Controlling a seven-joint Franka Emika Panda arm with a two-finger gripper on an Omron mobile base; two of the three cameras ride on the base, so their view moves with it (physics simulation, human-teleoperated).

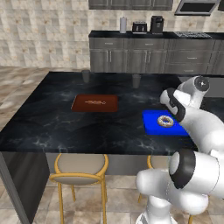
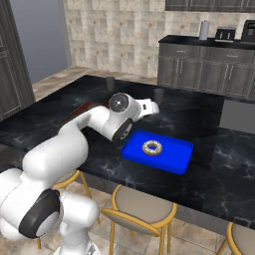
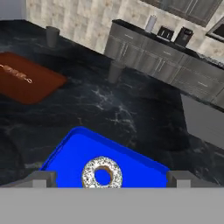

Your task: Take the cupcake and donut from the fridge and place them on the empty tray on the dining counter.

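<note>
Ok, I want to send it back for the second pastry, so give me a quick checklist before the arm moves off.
1. Donut lies flat on the blue tray: ok.
2. Donut is inside the tray's rim, not on its edge: ok.
3. Hand is open and holds nothing, with the donut lying below between its fingertips: ok.
4. Cupcake on the tray: not ok, only the donut is there.
5. Tray sits fully on the dining counter, back from the stool-side edge: ok.
6. Brown board and the two dark cups stand apart from the tray: ok.
</note>
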